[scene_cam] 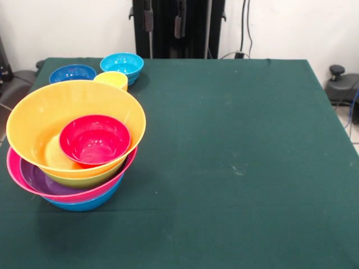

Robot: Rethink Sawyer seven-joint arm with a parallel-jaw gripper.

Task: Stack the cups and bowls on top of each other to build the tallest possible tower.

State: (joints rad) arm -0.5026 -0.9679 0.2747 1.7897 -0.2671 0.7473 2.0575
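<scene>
The tower stands at the table's left side. It is a nested pile: a blue bowl at the bottom, then pink, purple and green bowls, with a large orange bowl tilted on top. A small red bowl lies inside the orange one. Behind the pile a yellow-orange cup stands upright, with a dark blue bowl and a light blue bowl beside it. My gripper hangs at the top edge, far behind the bowls, open and holding nothing.
A dark green cloth covers the table. Black cables and a dark device sit off its right back corner. The three loose pieces cluster at the back left corner, close to the table's edge.
</scene>
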